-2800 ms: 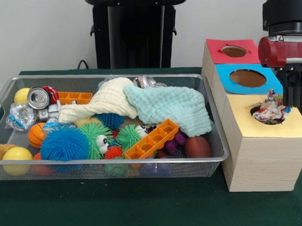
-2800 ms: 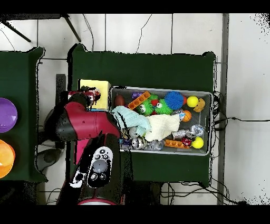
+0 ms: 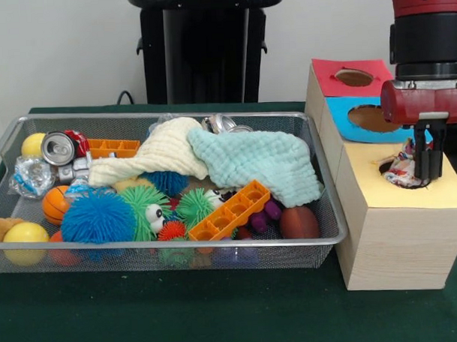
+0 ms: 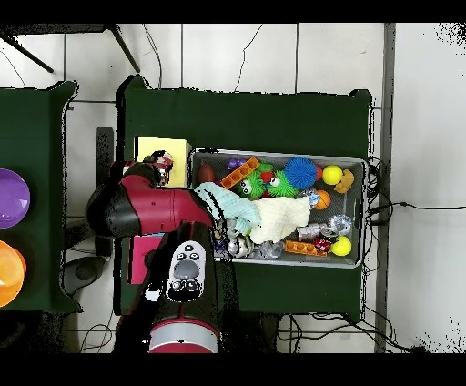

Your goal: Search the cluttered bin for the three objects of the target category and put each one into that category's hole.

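While the claw [image 3: 429,162] hangs over the yellow box's hole [image 3: 403,172], pinching a knotted cloth toy [image 3: 400,170] at its mouth, the drop-off step seems in hand; next it should let go, then return to the bin [image 3: 331,205] for more.

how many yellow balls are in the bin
2: one yellow ball in the far left corner by the can, another at the near left corner of the bin. More may hide under the cloths.
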